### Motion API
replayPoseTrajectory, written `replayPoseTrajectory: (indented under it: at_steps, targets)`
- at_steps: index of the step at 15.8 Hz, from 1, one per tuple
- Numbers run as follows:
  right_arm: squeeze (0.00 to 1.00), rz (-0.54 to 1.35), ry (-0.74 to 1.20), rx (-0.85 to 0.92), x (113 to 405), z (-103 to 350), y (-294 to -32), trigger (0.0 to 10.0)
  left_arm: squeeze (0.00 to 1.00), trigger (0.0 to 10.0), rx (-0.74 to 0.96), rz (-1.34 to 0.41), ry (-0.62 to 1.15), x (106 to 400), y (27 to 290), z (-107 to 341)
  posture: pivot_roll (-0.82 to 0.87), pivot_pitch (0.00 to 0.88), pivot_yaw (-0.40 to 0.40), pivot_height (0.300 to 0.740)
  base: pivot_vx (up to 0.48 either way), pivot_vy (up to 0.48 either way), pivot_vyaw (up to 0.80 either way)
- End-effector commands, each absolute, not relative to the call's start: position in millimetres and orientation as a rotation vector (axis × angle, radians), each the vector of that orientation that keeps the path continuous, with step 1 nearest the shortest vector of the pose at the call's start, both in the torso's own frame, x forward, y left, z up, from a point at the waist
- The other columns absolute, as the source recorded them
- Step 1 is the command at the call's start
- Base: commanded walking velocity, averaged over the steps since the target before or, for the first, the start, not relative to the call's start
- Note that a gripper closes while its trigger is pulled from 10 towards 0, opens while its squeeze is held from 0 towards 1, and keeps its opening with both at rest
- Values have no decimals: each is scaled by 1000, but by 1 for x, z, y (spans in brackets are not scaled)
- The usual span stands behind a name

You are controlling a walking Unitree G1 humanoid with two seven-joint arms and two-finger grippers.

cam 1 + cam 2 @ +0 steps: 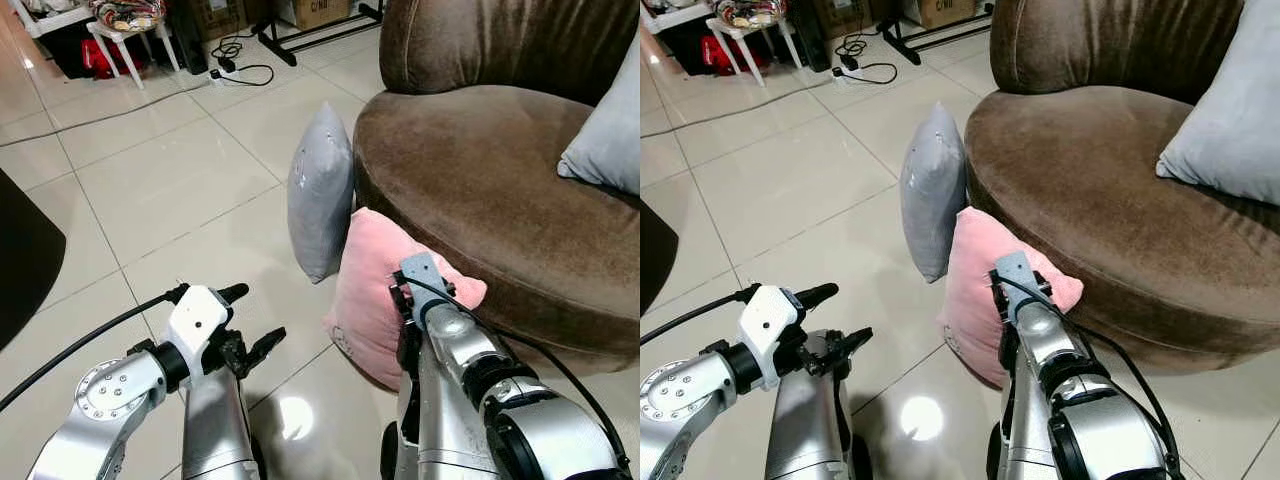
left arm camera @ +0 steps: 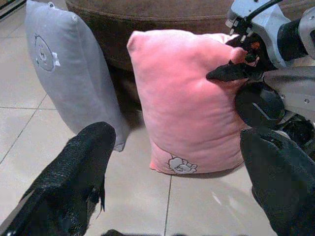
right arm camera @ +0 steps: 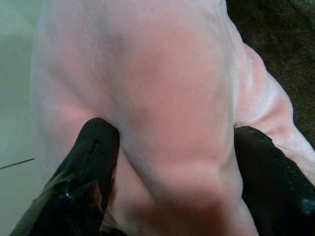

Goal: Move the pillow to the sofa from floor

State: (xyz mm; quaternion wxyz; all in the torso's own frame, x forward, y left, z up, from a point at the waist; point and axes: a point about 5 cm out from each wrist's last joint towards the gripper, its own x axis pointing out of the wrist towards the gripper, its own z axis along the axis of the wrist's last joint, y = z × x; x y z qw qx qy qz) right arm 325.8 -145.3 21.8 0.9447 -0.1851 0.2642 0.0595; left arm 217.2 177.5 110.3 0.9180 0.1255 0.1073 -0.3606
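Right end effector (image 3: 167, 172) straddles the pink pillow (image 1: 375, 290) leaning against the sofa (image 1: 480, 190).

Glossy pale tiled floor (image 1: 170, 190), black cables (image 1: 235, 60), white stool (image 1: 125, 40).

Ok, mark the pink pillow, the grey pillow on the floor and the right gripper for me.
pink pillow (image 1: 365, 290), left eye view, middle of its face.
grey pillow (image 1: 320, 190), left eye view, middle of its side.
right gripper (image 3: 172, 182), right wrist view, midway between fingertips, around pillow.

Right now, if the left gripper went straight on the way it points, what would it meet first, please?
Most likely the pink pillow, which stands straight ahead of the open left gripper, leaning on the brown sofa; bare floor lies between them.
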Motion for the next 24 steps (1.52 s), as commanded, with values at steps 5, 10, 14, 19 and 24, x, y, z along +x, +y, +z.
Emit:
replayPoseTrajectory:
  at_steps: [5, 10, 14, 19, 24]
  targets:
    - [0, 154, 571, -371, 318, 12, -139, 0, 0, 10000, 267, -773, 239, 215, 177, 112, 44, 94, 68, 407, 0, 0, 0]
    - [0, 168, 572, -374, 316, 10, -138, 0, 0, 10000, 270, -785, 240, 218, 175, 112, 41, 85, 74, 407, 0, 0, 0]
    - [0, 183, 562, -374, 318, 12, -136, 0, 0, 10000, 269, -785, 235, 220, 174, 111, 37, 67, 67, 407, 0, 0, 0]
    - [0, 342, 500, -278, 320, 19, -107, 0, 0, 10000, 264, -753, 215, 226, 173, 109, 24, 8, 47, 407, 0, 0, 0]
    - [0, 350, 296, -51, 340, 56, -90, 0, 0, 10000, 217, -636, 137, 238, 175, 111, -29, 0, 38, 407, 0, 0, 0]
